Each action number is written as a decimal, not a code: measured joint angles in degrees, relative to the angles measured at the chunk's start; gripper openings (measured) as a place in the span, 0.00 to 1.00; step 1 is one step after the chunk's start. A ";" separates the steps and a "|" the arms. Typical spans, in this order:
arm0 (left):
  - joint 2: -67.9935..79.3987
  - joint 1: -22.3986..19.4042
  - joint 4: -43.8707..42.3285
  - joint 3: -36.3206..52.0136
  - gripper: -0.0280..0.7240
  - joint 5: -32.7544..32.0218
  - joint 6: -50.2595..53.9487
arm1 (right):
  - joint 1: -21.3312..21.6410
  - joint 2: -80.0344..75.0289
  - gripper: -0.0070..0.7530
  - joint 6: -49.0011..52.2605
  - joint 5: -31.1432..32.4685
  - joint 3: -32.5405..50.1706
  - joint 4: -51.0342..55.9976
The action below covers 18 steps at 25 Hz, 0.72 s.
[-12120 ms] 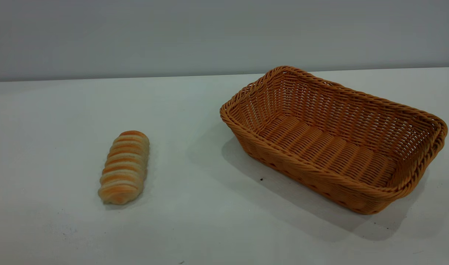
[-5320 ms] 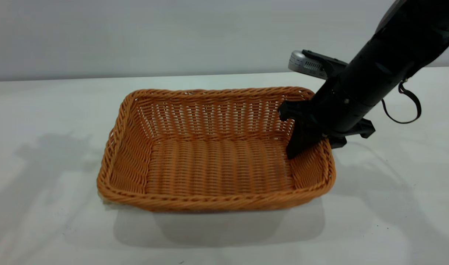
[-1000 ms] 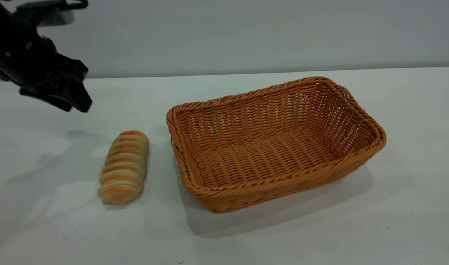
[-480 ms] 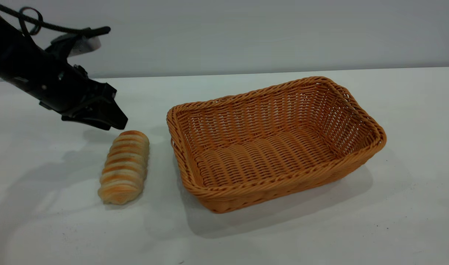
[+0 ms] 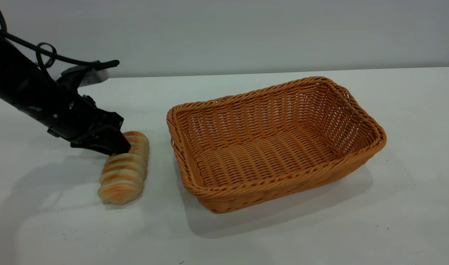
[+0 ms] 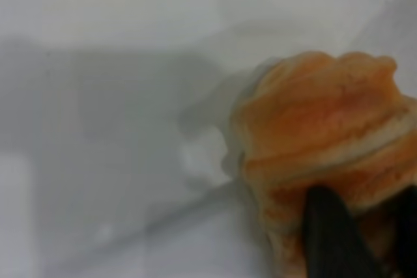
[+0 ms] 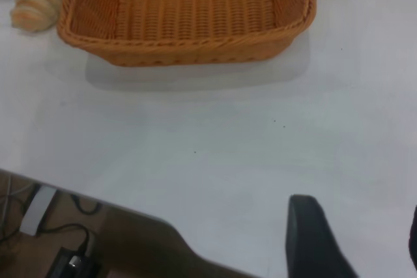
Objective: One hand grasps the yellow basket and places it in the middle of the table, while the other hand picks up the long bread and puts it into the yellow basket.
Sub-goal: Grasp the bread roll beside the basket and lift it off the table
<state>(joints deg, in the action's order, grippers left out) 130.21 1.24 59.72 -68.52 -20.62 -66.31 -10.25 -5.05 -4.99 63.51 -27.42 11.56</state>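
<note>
On long bread (image 5: 124, 169): left tool (image 5: 117, 146).

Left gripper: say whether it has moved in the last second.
Yes. The left gripper has come down and toward the yellow basket, from high above the table onto the far end of the long bread.

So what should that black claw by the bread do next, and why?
Probably close its fingers. The left gripper is down at the far end of the long bread, one finger already against it, while the yellow basket sits empty mid-table, waiting.
</note>
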 joint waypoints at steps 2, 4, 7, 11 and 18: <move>0.26 0.00 0.05 -0.06 0.22 0.18 -0.19 | 0.00 -0.03 0.45 0.00 0.00 0.00 0.00; 0.26 0.00 0.05 -0.06 0.09 0.31 -0.23 | 0.00 -0.03 0.45 0.00 0.00 0.00 0.00; 0.14 0.00 0.05 -0.06 0.07 0.37 -0.29 | 0.00 -0.03 0.45 0.00 0.00 0.00 0.00; -2.91 0.00 -2.22 0.11 0.07 0.37 -0.30 | 0.00 -0.03 0.45 0.00 0.00 0.00 0.00; -15.02 0.00 -4.48 -0.09 0.07 -2.32 -0.25 | 0.00 -0.03 0.45 0.00 0.00 0.00 0.00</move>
<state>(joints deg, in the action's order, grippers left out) 115.19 1.24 55.24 -68.61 -22.95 -66.56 -10.25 -5.08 -4.99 63.51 -27.42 11.56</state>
